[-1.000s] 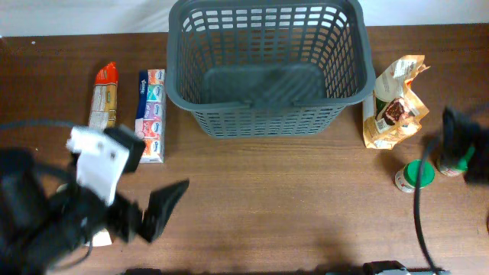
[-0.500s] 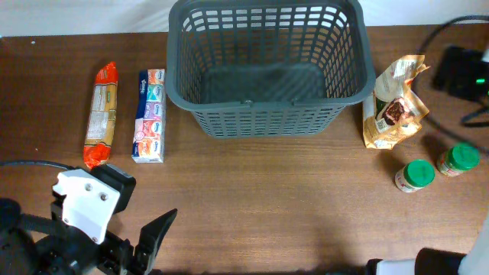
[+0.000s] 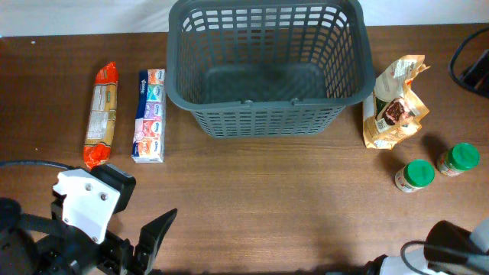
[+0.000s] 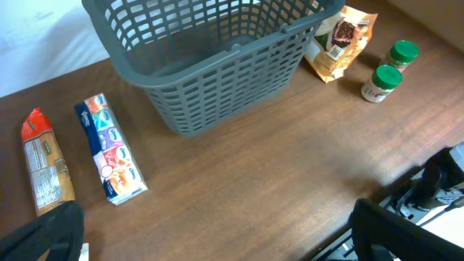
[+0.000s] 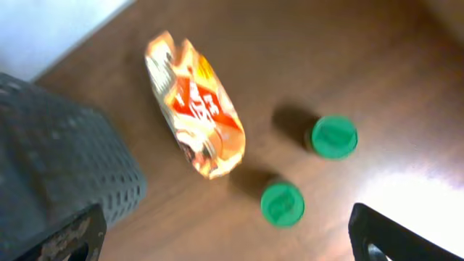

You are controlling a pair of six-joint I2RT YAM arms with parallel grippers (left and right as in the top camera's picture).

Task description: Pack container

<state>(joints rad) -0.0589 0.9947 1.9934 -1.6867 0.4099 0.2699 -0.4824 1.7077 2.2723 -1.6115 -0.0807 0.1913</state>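
At twelve o'clock on the table [image 3: 267, 191] the container [image 3: 263, 120] is set, a pouch [image 3: 393, 103] at its three o'clock; left fingers [image 4: 43, 233] and right fingers [image 5: 67, 235] are held apart

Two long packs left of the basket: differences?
The red-ended pack is tan with crimped ends; the tissue pack is a square-ended block of blue and multicoloured panels. The tissue pack lies nearer the basket; the red-ended pack is outermost. Both lie flat, parallel, outside it.

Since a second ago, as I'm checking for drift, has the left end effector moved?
Yes. In the overhead view the left end effector drew back, farther from the container.
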